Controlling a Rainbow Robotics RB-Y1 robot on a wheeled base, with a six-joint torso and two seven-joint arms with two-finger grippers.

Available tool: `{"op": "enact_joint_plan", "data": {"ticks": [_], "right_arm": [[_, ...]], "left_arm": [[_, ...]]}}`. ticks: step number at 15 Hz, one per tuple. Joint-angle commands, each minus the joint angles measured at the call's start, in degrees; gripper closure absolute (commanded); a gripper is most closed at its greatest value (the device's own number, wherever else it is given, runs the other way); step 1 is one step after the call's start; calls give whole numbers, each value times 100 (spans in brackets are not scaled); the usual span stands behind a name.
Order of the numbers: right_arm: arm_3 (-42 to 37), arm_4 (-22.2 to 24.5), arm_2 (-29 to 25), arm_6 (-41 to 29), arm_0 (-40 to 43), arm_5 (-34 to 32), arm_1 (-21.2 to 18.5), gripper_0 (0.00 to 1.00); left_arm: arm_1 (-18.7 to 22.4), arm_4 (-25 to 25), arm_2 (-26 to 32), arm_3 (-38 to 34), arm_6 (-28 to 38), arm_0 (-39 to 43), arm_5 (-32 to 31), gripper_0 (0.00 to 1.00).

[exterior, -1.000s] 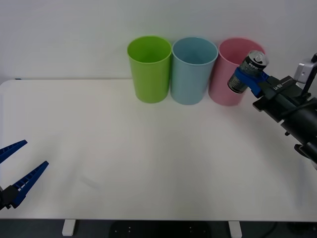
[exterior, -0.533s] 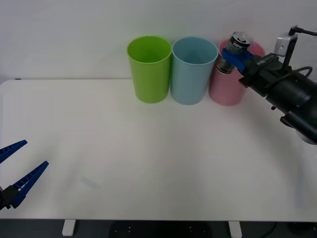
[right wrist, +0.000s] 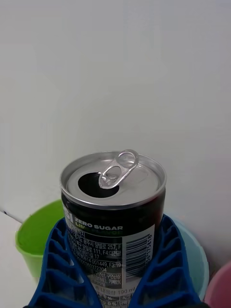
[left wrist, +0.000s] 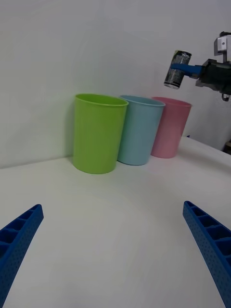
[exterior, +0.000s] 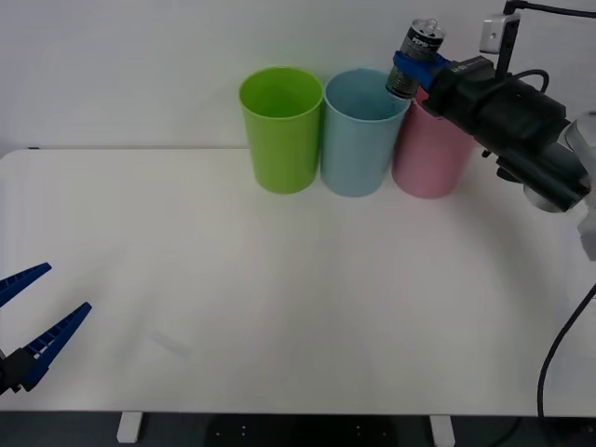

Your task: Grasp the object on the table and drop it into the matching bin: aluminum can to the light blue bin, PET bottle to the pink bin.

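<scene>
One can to drop: my right gripper [exterior: 413, 67] has its fingers clamped on the aluminum can [exterior: 415, 58], up over the light blue bin [exterior: 361, 135] at the desk's far edge. I'd centre it before releasing. Left gripper [exterior: 33, 317] idles, spread wide.

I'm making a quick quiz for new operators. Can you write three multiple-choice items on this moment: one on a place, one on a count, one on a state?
1. Where is the aluminum can?
A. on the table
B. held up near the light blue bin's rim
C. inside the lime green bin

2. How many bins stand in the row?
A. two
B. three
C. four

3. The left gripper is:
A. open
B. holding the can
C. in a bin

Key: 1 B, the right gripper holds it aloft there; 2 B, green, blue, pink bin; 3 A, fingers spread, nothing between.
</scene>
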Motion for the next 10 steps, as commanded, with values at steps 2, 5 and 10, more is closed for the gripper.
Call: {"op": "enact_joint_plan", "data": {"ticks": [2, 5, 10], "right_arm": [[628, 250, -7, 69, -480, 86, 287, 100], [962, 408, 2, 122, -762, 323, 525, 100], [1085, 592, 2, 183, -920, 727, 780, 100]], "left_arm": [[0, 0, 0, 0, 0, 0, 0, 0], [0, 0, 0, 0, 0, 0, 0, 0], [0, 0, 0, 0, 0, 0, 0, 0]]}}
